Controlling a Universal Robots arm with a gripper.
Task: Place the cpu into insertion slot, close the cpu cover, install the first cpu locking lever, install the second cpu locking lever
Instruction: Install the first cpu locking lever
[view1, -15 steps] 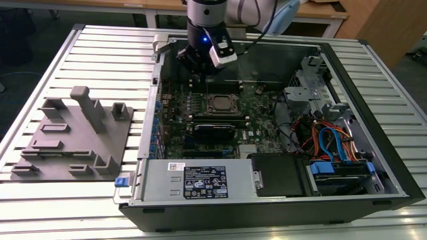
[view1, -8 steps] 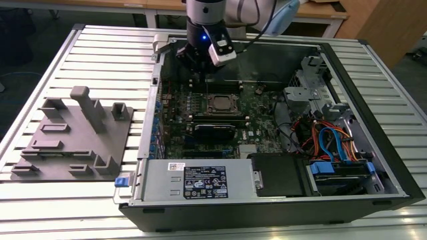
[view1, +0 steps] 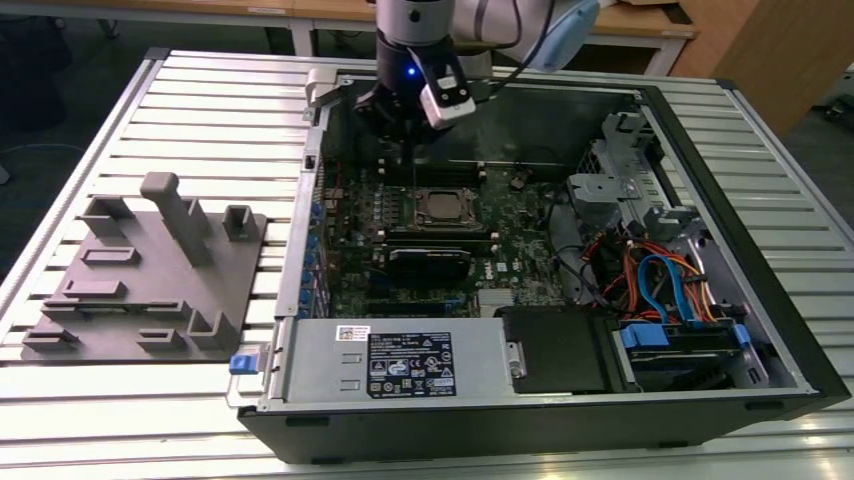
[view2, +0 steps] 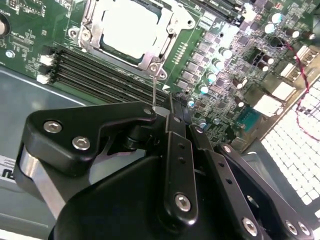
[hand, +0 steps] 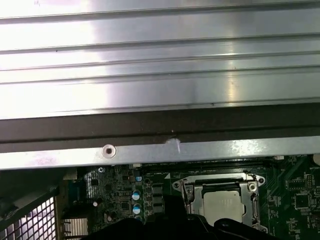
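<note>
The cpu (view2: 131, 30) lies in the insertion slot (view1: 416, 208), with the cpu cover (view2: 145, 59) shut around it. In the exterior view the gripper (view1: 404, 155) hangs at the slot's 12 o'clock, at a thin locking lever (view2: 155, 90).

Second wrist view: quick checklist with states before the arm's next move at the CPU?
1. cpu lying flat, square to the frame: ok.
2. cpu cover down over the cpu: ok.
3. Locking lever latched: not ok; its wire seems to stand up off the green board and reach the claw.
4. Claw's hold on that lever: cannot tell.
5. Other lever latched: cannot tell.
</note>
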